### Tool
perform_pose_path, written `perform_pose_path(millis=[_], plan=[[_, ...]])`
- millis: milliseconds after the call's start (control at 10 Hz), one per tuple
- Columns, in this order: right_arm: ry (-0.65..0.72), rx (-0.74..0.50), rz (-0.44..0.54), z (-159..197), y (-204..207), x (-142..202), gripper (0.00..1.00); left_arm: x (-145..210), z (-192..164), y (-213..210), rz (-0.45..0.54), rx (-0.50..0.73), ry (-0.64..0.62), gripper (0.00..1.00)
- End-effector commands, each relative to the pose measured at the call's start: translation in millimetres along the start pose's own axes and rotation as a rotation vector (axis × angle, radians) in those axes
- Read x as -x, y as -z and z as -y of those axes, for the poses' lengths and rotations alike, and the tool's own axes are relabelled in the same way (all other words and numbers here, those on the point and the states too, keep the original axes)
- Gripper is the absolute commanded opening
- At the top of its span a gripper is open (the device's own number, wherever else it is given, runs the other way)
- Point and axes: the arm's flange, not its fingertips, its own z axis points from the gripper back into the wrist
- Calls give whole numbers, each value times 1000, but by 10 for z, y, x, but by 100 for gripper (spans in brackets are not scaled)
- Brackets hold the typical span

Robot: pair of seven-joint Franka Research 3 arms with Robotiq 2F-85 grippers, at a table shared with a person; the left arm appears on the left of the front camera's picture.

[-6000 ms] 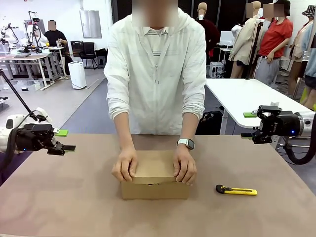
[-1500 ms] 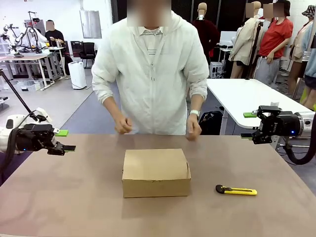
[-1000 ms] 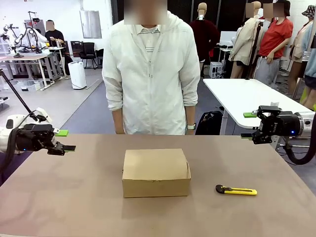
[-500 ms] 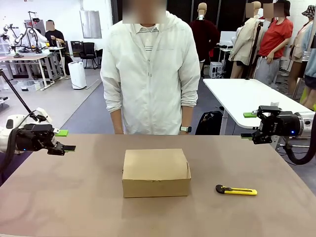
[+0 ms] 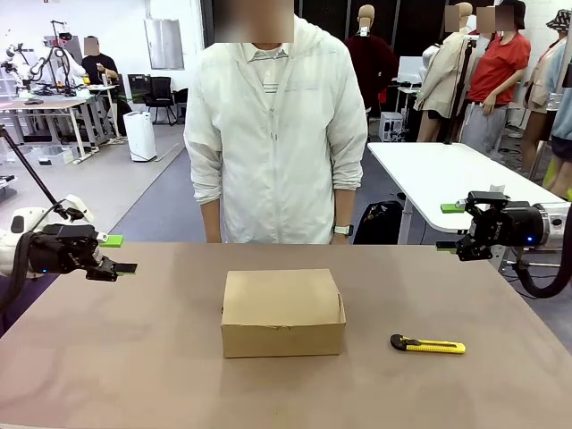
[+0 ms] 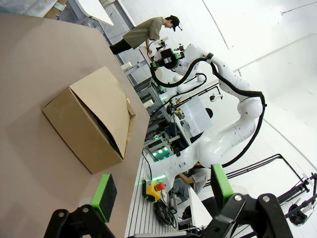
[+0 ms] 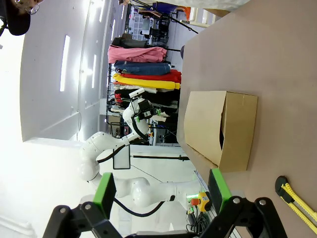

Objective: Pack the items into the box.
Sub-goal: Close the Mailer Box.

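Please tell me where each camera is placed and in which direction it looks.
Front: between the arms, facing the person across the table; both hands at the sides.
Left wrist: on the left hand, open, facing the box.
Right wrist: on the right hand, open, facing the box and utility knife.
All views share the box.

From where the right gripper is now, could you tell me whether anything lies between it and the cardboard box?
Nothing visible does. The right gripper, open, hangs at the table's right edge, and bare tabletop runs from there to the box. The utility knife lies nearer the camera, off that line.
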Motion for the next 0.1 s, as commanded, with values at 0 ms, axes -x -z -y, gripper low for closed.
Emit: perform_pose_path(millis=[0], plan=[[-9, -2, -11, -45, 0, 5, 100, -10, 17, 10, 8, 16, 19, 100]])
